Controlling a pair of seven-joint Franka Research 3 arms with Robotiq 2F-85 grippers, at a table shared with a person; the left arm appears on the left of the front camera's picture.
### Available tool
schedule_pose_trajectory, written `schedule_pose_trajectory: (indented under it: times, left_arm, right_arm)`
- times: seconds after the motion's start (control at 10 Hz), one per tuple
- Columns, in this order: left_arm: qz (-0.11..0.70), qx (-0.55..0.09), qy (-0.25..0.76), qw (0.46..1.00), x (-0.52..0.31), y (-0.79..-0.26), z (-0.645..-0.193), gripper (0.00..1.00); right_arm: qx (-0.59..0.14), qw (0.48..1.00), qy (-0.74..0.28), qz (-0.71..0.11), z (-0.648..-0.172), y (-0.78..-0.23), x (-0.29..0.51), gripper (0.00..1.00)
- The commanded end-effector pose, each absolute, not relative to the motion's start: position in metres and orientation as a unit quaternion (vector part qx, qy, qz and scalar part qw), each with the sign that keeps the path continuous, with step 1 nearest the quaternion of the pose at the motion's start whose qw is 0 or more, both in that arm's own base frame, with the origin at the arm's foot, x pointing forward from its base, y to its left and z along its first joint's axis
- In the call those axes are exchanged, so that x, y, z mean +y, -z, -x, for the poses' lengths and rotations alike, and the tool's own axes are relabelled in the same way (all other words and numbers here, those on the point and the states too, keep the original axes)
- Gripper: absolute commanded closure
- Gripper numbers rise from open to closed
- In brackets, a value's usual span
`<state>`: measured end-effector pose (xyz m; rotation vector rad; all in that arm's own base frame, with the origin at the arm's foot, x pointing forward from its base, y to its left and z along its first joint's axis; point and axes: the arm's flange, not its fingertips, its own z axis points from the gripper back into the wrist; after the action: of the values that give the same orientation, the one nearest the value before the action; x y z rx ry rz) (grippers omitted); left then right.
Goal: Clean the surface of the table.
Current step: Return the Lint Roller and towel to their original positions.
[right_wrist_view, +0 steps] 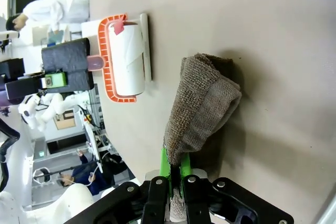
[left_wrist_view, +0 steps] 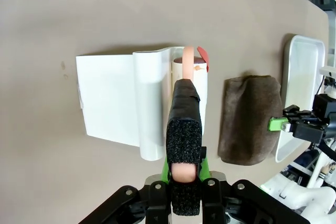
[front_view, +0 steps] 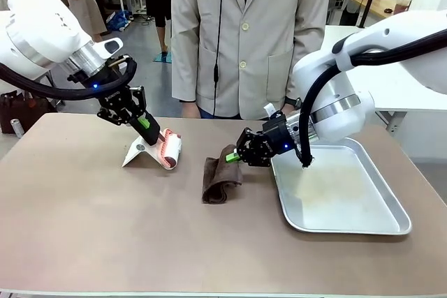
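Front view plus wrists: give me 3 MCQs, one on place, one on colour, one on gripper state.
1. Where does the tray lie relative to the cloth?
A. on the robot's right of it
B. on the robot's left of it
C. under it

2. What colour is the cloth?
A. white
B. brown
C. blue

3. What is the left gripper doing?
A. open above the tray
B. shut on the cloth
C. shut on the lint roller handle

Key: 1 A, the front view has the tray right of the cloth. 2 B, dark brown in every view. 3 C, the left wrist view shows the pink handle between its pads; the right gripper pinches the cloth.
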<state>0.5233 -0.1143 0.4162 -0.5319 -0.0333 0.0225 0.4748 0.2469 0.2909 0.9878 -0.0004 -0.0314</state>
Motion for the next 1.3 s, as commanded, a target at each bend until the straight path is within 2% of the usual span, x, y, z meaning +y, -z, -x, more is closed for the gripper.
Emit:
schedule_pose_trajectory:
  times: [0.0, 0.6, 1.2]
  left_arm:
    - [0.254, -0.011, -0.025, 0.967, -0.115, -0.417, -0.529, 0.79]
    - [0.287, -0.005, -0.033, 0.957, -0.1, -0.404, -0.533, 0.79]
    - [0.333, -0.015, -0.026, 0.942, -0.076, -0.387, -0.53, 0.79]
  right_arm:
    - [0.005, 0.886, 0.028, -0.463, -0.471, -0.293, 0.244, 0.93]
    - [0.006, 0.909, 0.036, -0.414, -0.466, -0.304, 0.228, 0.93]
    - [0.012, 0.912, 0.031, -0.408, -0.466, -0.308, 0.232, 0.93]
